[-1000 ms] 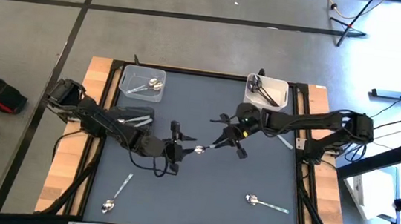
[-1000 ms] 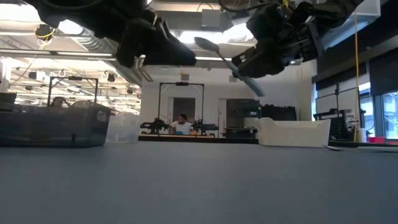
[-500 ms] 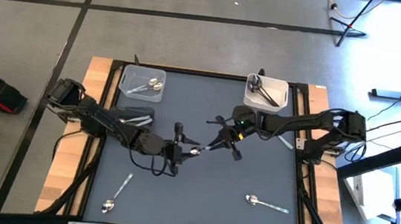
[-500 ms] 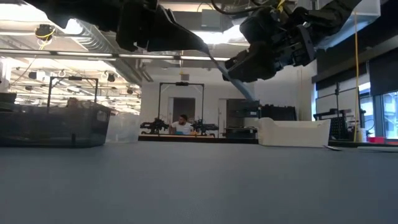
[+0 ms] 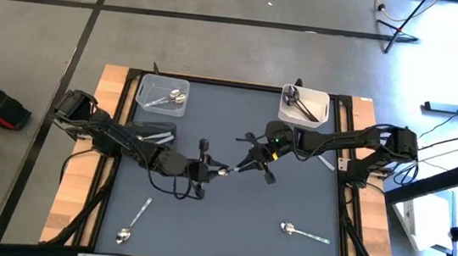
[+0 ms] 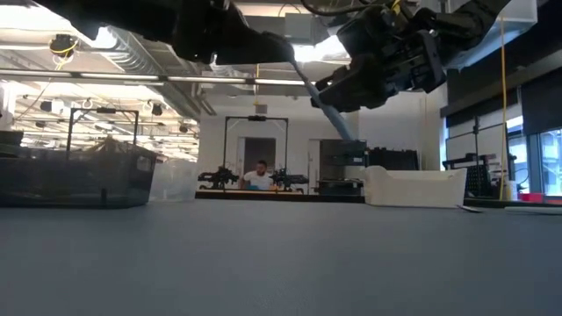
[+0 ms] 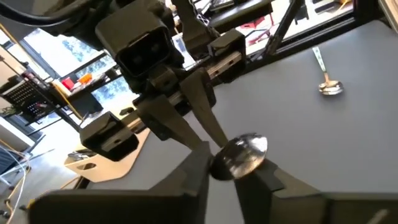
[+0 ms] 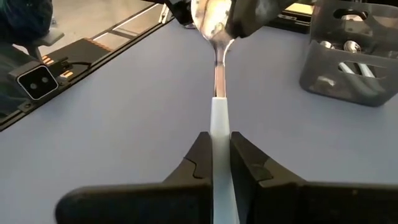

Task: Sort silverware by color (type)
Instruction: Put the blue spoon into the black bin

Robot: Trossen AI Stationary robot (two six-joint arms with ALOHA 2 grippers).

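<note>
mid-table, above the dark grey table top [image 5: 228, 222], a shiny silver spoon with a pale handle [image 5: 233, 169] hangs between both arms. right gripper [image 5: 253, 162] fingers closed on the handle end; left gripper [image 5: 207, 172] fingers pinched on the bowl. silver spoon [image 5: 134, 220] lies near left, another silver spoon [image 5: 303, 232] near right. clear plastic bin [image 5: 162, 93] far left holds silver spoons; white plastic bin [image 5: 304, 105] far right holds dark utensils.

Count stands at four pieces out of the bins, one [image 5: 226, 172] aloft, three [image 5: 136, 220] [image 5: 303, 233] on the table, plus three bins [image 5: 162, 94] [image 5: 304, 105].
</note>
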